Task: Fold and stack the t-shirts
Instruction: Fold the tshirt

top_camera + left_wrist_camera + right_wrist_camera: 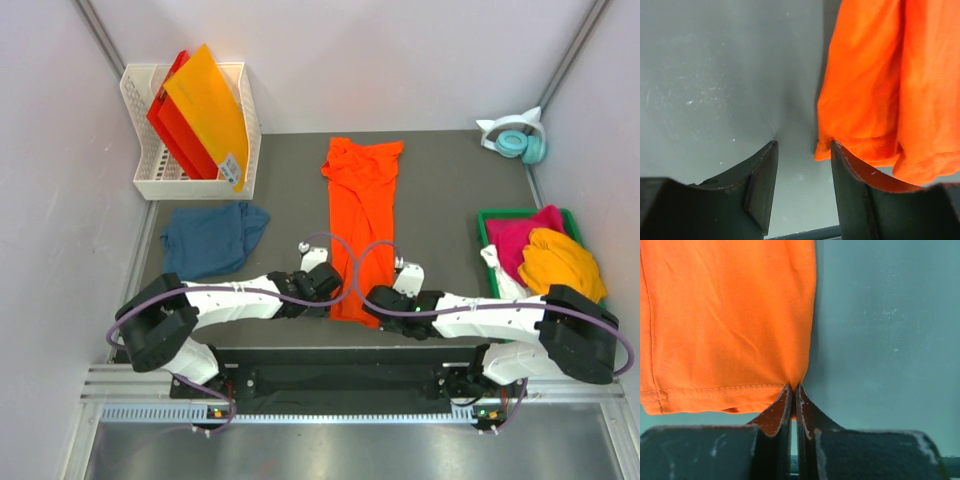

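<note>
Top external view gives me the bright orange t-shirt lying as a long strip down the middle of the gray counter, its near hem at the bottom centre between my two hands. On the right wrist view, the right hand is pinched tight on one hem corner, with orange cloth caught between the tips. On the left wrist view, the left hand stands partly parted at the other corner, clamping nothing. The dark teal-blue t-shirt lies crumpled at left centre. The magenta t-shirt, yellow-orange t-shirt and white t-shirt fill the green tray at right.
</note>
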